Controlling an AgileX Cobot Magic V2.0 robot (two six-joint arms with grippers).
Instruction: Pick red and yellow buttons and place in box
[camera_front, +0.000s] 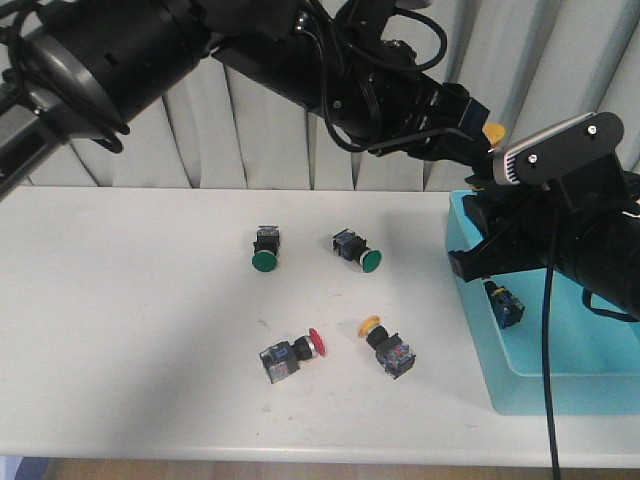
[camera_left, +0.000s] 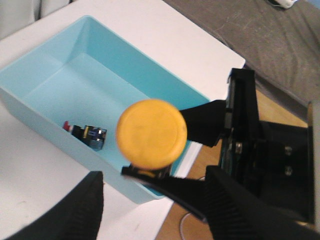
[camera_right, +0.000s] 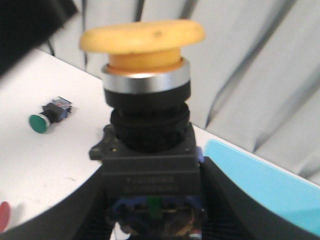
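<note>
yellow button (camera_right: 145, 115): upright, gripped between fingers (camera_right: 65, 210) | green button (camera_right: 47, 116): on table (camera_right: 45, 160)

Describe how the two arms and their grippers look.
Both arms are black. The left arm is thick and rounded, with loose black cables looped along it. The right arm carries a silver-grey camera bar and a hanging black cable. The fingers are matte black and ribbed.
</note>
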